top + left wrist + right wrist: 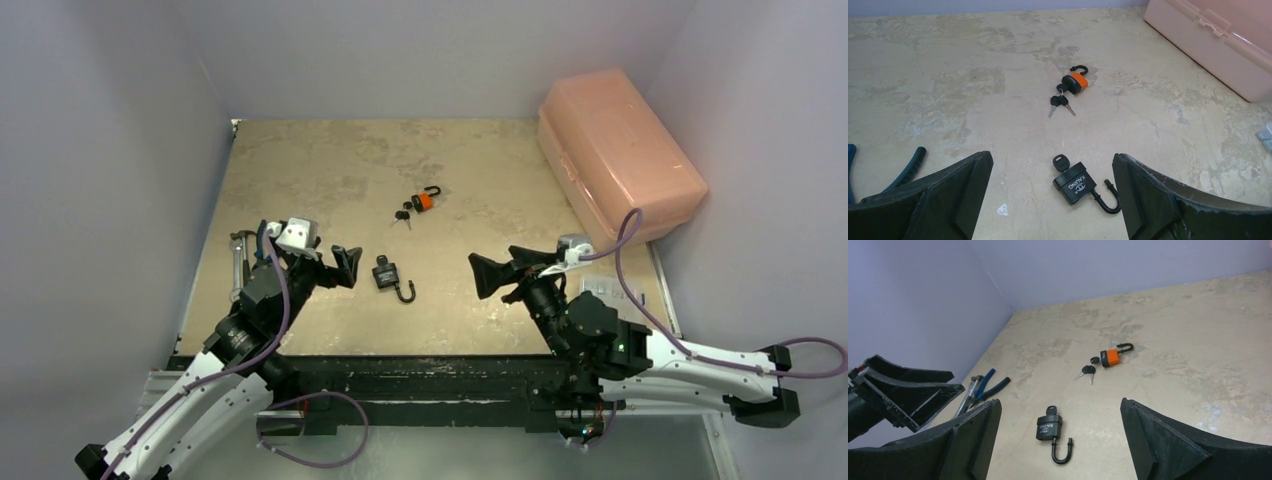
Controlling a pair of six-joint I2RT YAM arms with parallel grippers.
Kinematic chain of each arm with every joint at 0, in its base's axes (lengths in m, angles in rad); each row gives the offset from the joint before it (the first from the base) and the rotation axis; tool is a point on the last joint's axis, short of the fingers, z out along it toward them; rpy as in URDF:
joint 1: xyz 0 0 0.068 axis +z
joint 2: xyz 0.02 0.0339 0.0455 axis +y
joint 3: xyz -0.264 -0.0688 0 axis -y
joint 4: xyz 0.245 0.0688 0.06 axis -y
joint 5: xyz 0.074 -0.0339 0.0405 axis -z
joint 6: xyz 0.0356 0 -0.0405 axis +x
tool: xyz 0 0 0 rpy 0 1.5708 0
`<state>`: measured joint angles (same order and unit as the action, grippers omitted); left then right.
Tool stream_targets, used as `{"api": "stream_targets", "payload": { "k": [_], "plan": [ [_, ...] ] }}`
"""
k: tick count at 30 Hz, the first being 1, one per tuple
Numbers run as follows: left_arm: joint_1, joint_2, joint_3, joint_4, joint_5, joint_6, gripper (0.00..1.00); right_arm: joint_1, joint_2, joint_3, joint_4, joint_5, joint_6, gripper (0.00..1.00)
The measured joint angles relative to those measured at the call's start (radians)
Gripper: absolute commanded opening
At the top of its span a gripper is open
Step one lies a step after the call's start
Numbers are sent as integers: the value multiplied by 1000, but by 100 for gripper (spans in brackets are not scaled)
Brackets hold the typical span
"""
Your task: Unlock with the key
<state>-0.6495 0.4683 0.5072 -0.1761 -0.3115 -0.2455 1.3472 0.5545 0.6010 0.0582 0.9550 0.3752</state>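
Observation:
A black padlock (384,272) (1075,184) (1049,427) lies flat on the table between my two grippers. Its shackle (1110,200) is swung open, and a black-headed key (1060,162) (1051,410) sits in its keyhole. My left gripper (347,268) (1051,162) hovers just left of the padlock, open and holding nothing. To the right of the padlock my right gripper (482,275) (1060,407) stands open and empty too. Neither gripper touches the padlock.
An orange padlock (424,200) (1074,83) (1110,357) with an open shackle and a bunch of keys (1059,102) (1088,371) lies farther back. Blue-handled pliers (240,262) (905,170) (985,385) lie at the left edge. A pink lidded box (620,150) (1218,40) stands at the back right.

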Motion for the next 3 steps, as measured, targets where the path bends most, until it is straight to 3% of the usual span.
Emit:
{"api": "stream_targets", "payload": {
  "k": [3],
  "plan": [
    [0,-1,0,-2,0,0,99,0,25,0,0,-3,14,99]
  ]
}}
